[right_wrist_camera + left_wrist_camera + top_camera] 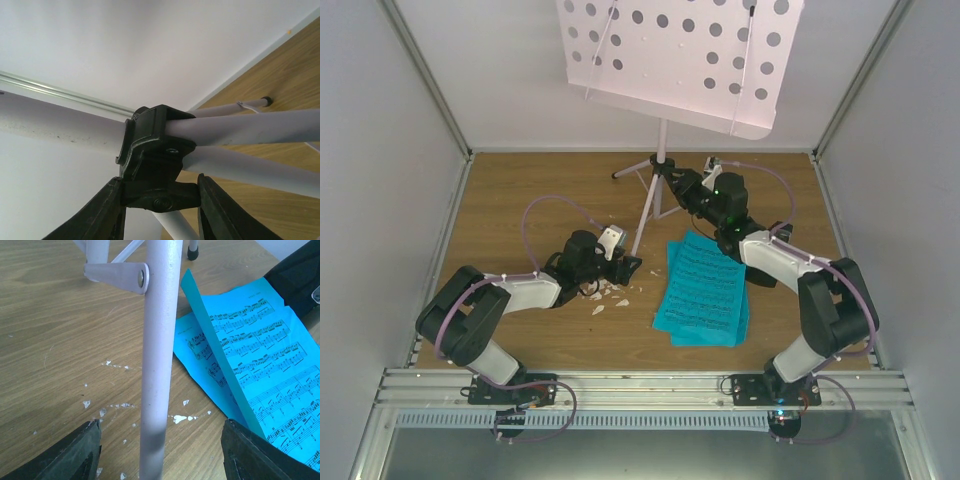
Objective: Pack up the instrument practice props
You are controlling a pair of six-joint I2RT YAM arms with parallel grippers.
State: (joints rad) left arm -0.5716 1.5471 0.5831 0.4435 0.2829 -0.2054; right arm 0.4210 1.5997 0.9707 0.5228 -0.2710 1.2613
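The pale pink perforated music stand point(680, 60) stands at the back on its thin tripod point(655, 175). My right gripper point(686, 186) is shut on the black clamp knob point(160, 195) at the tripod's hub, with the fingers point(105, 215) pressed on both sides. My left gripper point(626, 266) is open, its jaws wide on either side of one pink tripod leg point(157, 365) and not touching it. Bright blue music sheets point(702, 290) lie on the table to the right of that leg, and also show in the left wrist view point(250, 365). The metronome is out of view.
Small white scraps point(610, 295) lie on the wooden table point(520, 200) under and beside my left gripper, and show in the left wrist view point(180, 417). White walls enclose the table on three sides. A metal rail point(640, 385) runs along the near edge.
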